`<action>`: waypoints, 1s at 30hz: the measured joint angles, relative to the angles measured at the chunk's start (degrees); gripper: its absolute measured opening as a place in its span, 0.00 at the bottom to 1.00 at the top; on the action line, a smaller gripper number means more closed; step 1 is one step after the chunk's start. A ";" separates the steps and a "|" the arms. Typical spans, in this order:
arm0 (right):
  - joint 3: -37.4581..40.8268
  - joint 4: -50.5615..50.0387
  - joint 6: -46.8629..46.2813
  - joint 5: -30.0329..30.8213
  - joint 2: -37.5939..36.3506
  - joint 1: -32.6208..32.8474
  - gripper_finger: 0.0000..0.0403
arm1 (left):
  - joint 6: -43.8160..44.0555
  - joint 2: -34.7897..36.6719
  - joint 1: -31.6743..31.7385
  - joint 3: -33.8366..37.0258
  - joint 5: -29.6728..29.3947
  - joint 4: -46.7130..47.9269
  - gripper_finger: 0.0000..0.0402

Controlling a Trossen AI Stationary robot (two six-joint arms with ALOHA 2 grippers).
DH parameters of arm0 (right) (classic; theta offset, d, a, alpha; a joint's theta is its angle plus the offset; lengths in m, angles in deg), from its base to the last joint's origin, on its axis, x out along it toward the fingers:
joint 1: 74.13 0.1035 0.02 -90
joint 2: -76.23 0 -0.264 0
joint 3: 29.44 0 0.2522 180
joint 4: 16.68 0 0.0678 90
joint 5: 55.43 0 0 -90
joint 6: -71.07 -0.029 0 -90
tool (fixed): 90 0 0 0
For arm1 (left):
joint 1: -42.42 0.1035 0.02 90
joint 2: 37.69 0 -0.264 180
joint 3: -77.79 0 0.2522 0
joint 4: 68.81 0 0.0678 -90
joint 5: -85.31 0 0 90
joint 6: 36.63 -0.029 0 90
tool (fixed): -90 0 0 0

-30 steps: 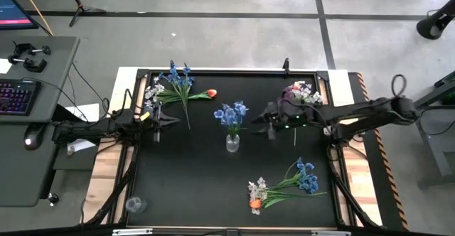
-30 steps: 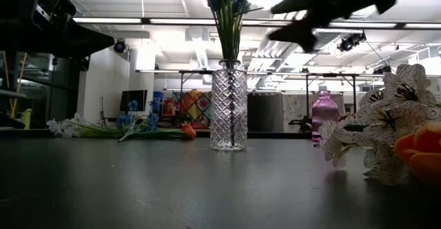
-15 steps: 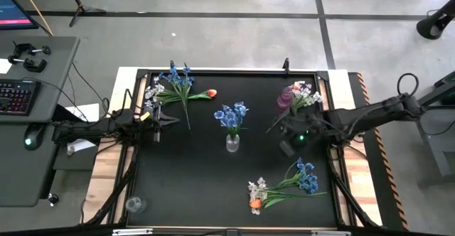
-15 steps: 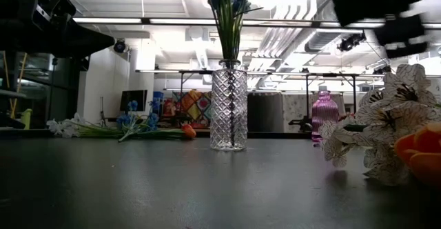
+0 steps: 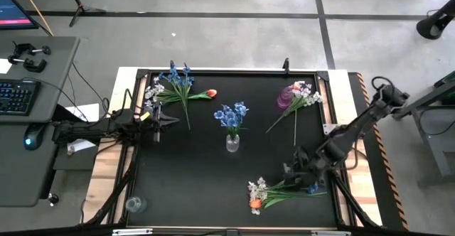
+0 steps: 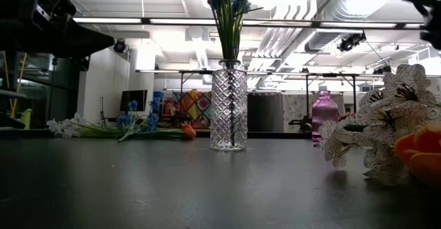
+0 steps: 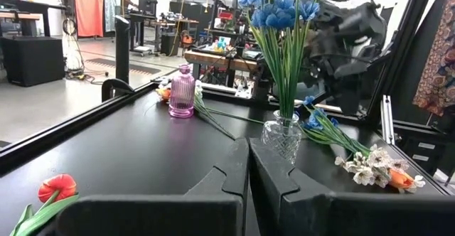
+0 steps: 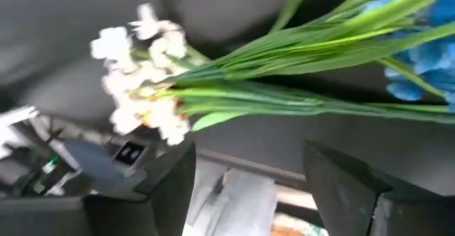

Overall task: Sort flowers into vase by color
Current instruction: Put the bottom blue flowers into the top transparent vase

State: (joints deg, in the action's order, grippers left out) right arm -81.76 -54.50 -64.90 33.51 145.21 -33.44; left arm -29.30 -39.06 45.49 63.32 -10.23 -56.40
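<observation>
Two arms we see: right gripper reaches low over the near-right bunch of flowers, fingers spread apart above the green stems, gripping nothing. Left gripper waits at the table's left edge, fingers pressed together, empty. Clear vase at centre holds a blue spray; another bunch lies far-left; a pink vase beside pale flowers stands far-right.

**a robotics lab in an open industrial hall**

bare concrete floor, exposed ceiling ducts and strip lights, a black framed work surface, a side desk with a keyboard, workbenches beyond.
</observation>
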 joint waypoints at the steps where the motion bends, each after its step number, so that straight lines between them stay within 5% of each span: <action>1: 0.00 0.85 -0.72 0.58 1.29 0.26 0.59 | 0.00 -0.01 -0.01 0.00 0.00 0.01 0.00; 8: 0.00 8.74 -3.08 2.54 10.08 -1.41 0.59 | 0.00 0.00 0.00 0.01 0.00 0.00 0.00; 13: 0.00 8.48 -3.09 -2.48 14.04 -2.88 0.59 | 0.00 0.00 -0.02 0.01 0.00 0.01 0.00; 30: 0.00 0.77 -3.02 -1.65 14.61 -9.72 0.59 | 0.00 0.00 -0.02 0.01 0.00 -0.02 0.00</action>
State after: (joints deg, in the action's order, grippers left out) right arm -81.76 -53.73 -67.91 31.86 159.82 -43.16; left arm -29.30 -39.06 45.47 63.32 -10.23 -56.42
